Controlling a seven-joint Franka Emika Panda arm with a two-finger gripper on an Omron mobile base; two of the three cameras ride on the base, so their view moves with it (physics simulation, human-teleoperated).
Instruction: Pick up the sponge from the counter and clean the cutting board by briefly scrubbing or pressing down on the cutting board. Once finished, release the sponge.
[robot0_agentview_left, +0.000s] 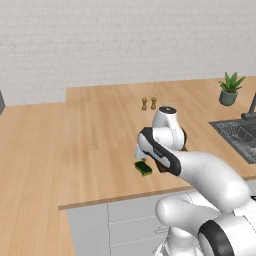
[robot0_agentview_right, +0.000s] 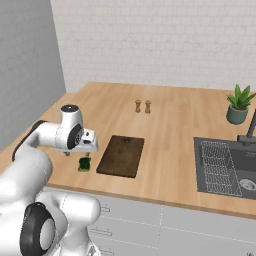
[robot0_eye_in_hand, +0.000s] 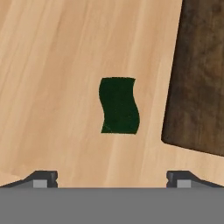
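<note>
Dark green, the sponge (robot0_eye_in_hand: 119, 106) lies flat on the light wood surface (robot0_eye_in_hand: 52, 87), near its front edge and just beside the left side of the cutting board (robot0_eye_in_hand: 199, 78), with a strip of bare wood between them. The fingers (robot0_eye_in_hand: 112, 179) hang above the sponge, spread wide apart and holding nothing, not touching it. From the right base view, the sponge (robot0_agentview_right: 84, 164) sits below the hand, left of the cutting board (robot0_agentview_right: 121, 155). Farther back stand two small shakers (robot0_agentview_right: 142, 106), and a potted plant (robot0_agentview_right: 238, 105) sits behind the sink (robot0_agentview_right: 227, 165).
</note>
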